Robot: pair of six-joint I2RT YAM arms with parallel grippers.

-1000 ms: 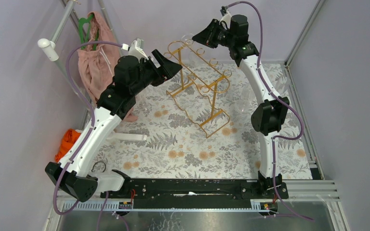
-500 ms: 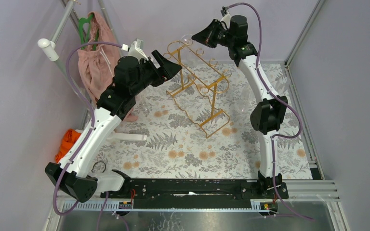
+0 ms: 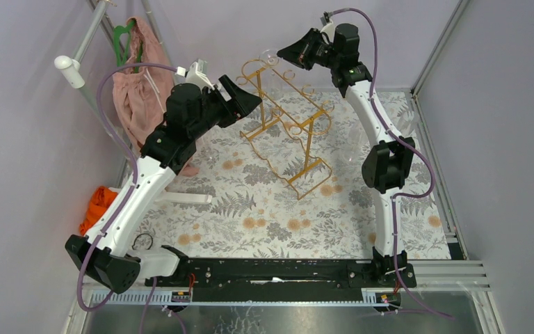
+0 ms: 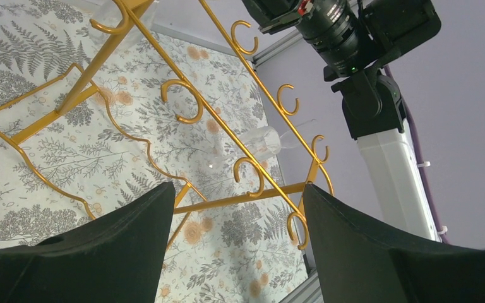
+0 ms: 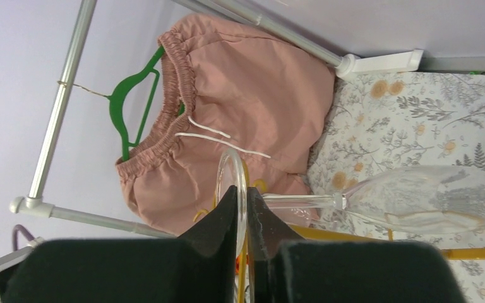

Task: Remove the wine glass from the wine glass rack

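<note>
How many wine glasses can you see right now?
2. One wine glass at the wine glass rack's far end, its foot pinched in the right gripper; a second glass, faint, on the table right of the rack. Others may be hidden.

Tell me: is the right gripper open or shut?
Shut. The right gripper clamps the wine glass by its round base.

Gold rack (image 4: 95, 66); pink garment (image 5: 246, 95); grey fern, orange flower tablecloth (image 3: 250, 209).

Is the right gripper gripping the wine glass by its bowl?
No, the right gripper is shut on the flat foot of the wine glass, whose bowl lies clear of the fingers.
</note>
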